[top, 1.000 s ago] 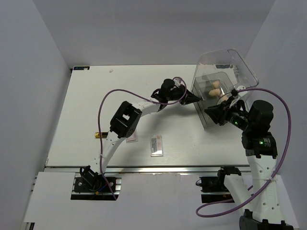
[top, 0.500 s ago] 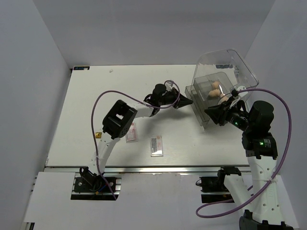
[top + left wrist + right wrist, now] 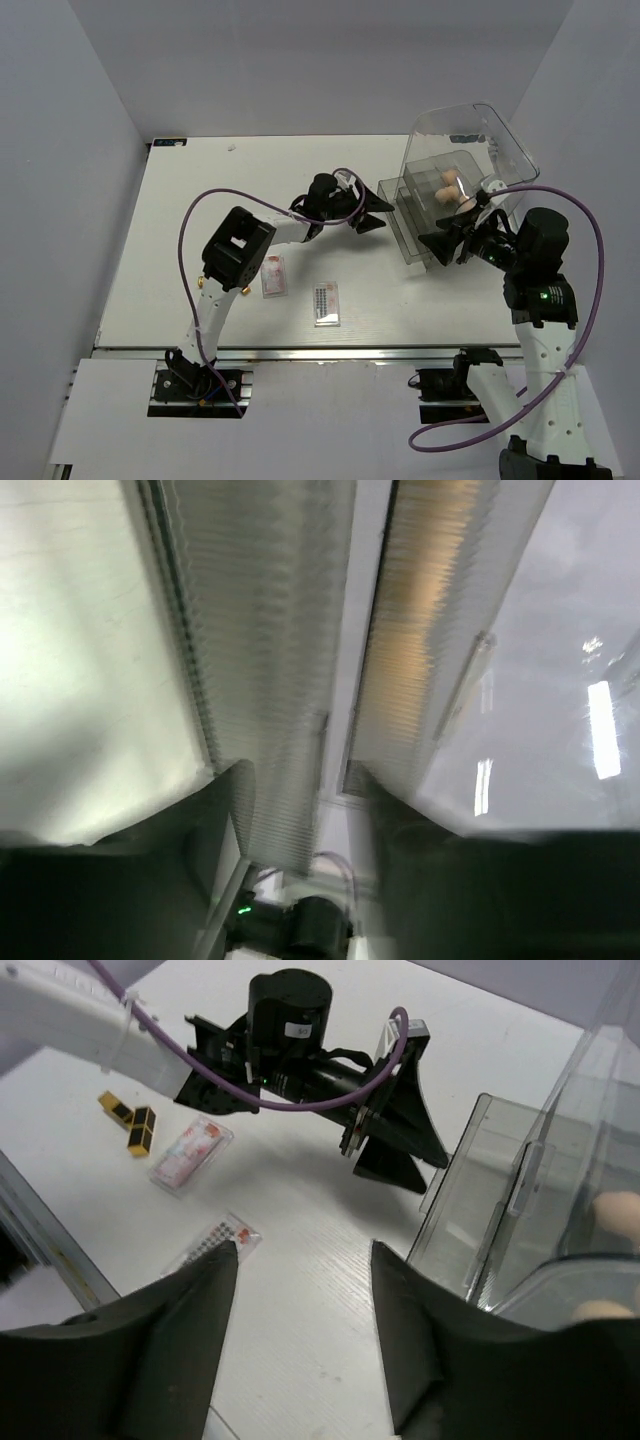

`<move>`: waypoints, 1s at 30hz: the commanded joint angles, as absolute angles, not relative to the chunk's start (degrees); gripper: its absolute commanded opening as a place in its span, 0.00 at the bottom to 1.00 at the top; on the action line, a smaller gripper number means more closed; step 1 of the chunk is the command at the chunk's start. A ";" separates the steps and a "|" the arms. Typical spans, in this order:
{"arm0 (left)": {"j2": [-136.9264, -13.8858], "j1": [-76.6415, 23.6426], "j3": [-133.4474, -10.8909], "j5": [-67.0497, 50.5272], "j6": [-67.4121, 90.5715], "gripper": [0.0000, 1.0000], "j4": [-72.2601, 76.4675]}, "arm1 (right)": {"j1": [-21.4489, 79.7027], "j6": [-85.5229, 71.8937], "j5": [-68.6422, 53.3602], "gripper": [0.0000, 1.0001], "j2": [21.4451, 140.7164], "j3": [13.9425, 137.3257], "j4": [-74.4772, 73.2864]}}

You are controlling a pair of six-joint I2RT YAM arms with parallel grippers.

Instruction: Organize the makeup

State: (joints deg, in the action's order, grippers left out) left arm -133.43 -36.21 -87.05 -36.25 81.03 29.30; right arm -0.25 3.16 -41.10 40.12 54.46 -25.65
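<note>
The clear drawer box (image 3: 470, 140) stands at the back right, its drawer (image 3: 398, 215) slid out to the left. Peach sponges (image 3: 450, 182) lie inside it and show in the right wrist view as sponges (image 3: 615, 1210). My left gripper (image 3: 380, 215) is open just off the drawer front (image 3: 480, 1190); its blurred wrist view shows ribbed clear plastic ahead of the left gripper (image 3: 300, 770). My right gripper (image 3: 432, 250) is open and empty over bare table beside the box, the right gripper (image 3: 303, 1250). A pinkish palette (image 3: 275, 275), a dark-rowed palette (image 3: 327, 302) and two lipsticks (image 3: 130, 1125) lie on the table.
The left arm's purple cable (image 3: 200, 215) loops over the table's left half. The left arm's elbow (image 3: 238, 250) hangs over the lipsticks in the top view. Grey walls close in the white table (image 3: 200, 180) on three sides.
The left gripper drew back to the left, pulling the drawer out of the box, then opened and let go. The right gripper's jaws spread wider.
</note>
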 commanded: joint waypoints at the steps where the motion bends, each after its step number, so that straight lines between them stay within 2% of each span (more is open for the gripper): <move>1: -127.45 -35.34 -87.01 -36.38 78.14 0.77 24.44 | -0.09 7.99 -46.56 0.64 41.56 54.67 -26.80; 2: -127.01 -35.16 -86.84 -36.91 77.53 0.98 23.74 | -0.09 8.61 -47.89 0.73 42.01 54.75 -27.33; 3: -126.48 -34.90 -86.57 -37.18 76.82 0.98 22.16 | -0.09 10.27 -49.38 0.89 42.53 55.10 -28.12; 7: -122.97 -33.32 -85.52 -37.36 70.86 0.98 16.36 | -0.09 14.75 -56.67 0.89 45.69 56.07 -31.81; 10: -117.97 -31.74 -83.60 -34.82 64.37 0.98 9.51 | -0.09 16.25 -58.53 0.89 47.37 56.69 -32.87; 14: -109.00 -29.27 -81.65 -27.44 51.36 0.98 -3.84 | 4.64 18.80 -57.14 0.89 50.26 58.61 -34.01; 19: -94.50 -23.75 -76.21 -16.99 40.19 0.98 -14.14 | 17.02 18.55 -44.08 0.89 54.13 58.36 -32.71; 21: -90.28 -22.50 -72.26 -15.74 38.85 0.98 -15.37 | 22.72 18.11 -39.23 0.89 55.80 57.83 -32.17; 25: -79.59 -13.83 -65.75 -14.06 37.36 0.98 -16.43 | 33.03 15.39 -19.65 0.89 60.98 55.11 -26.29; 30: -70.33 -8.79 -59.43 -11.18 36.74 0.98 -21.16 | 42.60 3.62 -9.76 0.89 67.14 54.05 -18.55</move>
State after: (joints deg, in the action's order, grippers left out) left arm -75.07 -9.93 -61.84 -14.37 39.27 -15.55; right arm 38.81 11.20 -20.88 65.30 54.52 -25.50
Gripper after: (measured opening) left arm 0.979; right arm 0.894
